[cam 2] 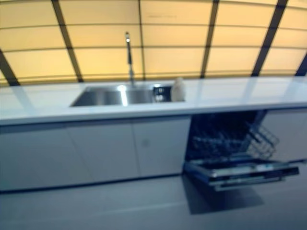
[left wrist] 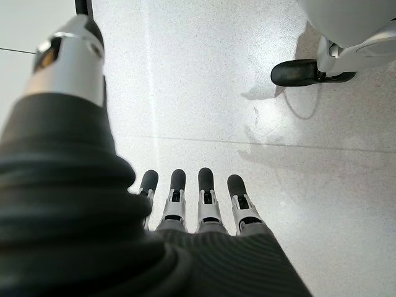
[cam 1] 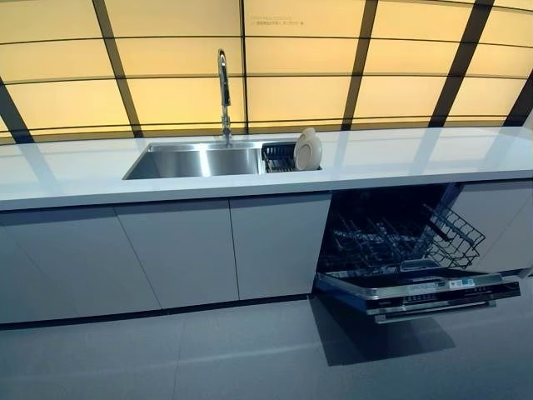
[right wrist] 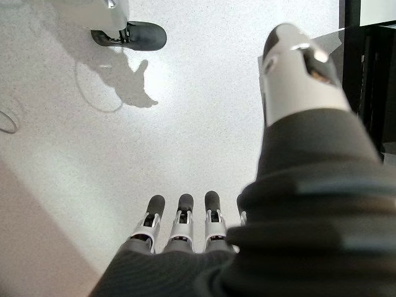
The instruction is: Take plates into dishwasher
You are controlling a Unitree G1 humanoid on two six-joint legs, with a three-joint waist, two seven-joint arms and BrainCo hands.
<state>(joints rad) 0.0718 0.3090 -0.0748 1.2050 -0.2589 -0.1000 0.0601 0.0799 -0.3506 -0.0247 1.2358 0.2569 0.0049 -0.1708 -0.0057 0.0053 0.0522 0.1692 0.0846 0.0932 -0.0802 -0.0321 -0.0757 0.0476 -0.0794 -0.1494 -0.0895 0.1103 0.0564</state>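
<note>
We stand back from the counter [cam 1: 400, 162], facing it. The plates [cam 1: 308, 151] sit upright in a small dark rack [cam 1: 280, 156] at the right end of the sink [cam 1: 193, 160], at about 12 o'clock from us, just right of the tap [cam 1: 223, 92]. At least two pale plates show, leaning together; we cannot tell whether more stand behind them.

The dishwasher [cam 1: 416, 287] is at about 2 o'clock, under the counter and to the right of the plates. Its door is dropped down and the lower basket [cam 1: 408, 237] is pulled out. The basket looks empty as far as we can make out: only wire tines show, no plate among them.

Left hand [left wrist: 198, 204]: fingers straight and relaxed, pointing down at the floor [left wrist: 216, 93], nothing in it. Right hand [right wrist: 185, 232]: the same, fingers straight, thumb apart, holding nothing, floor only beyond the tips. Neither hand shows in the head views, so both hang low, well apart from the counter.

Progress, as we judge it: nothing moved yet. Dishwasher is ready for loading, which spares us the opening step. Left to do: close in on the sink, lift a plate from the rack, carry it toward 2 o'clock, stand it in the basket, repeat for the remaining plates.
</note>
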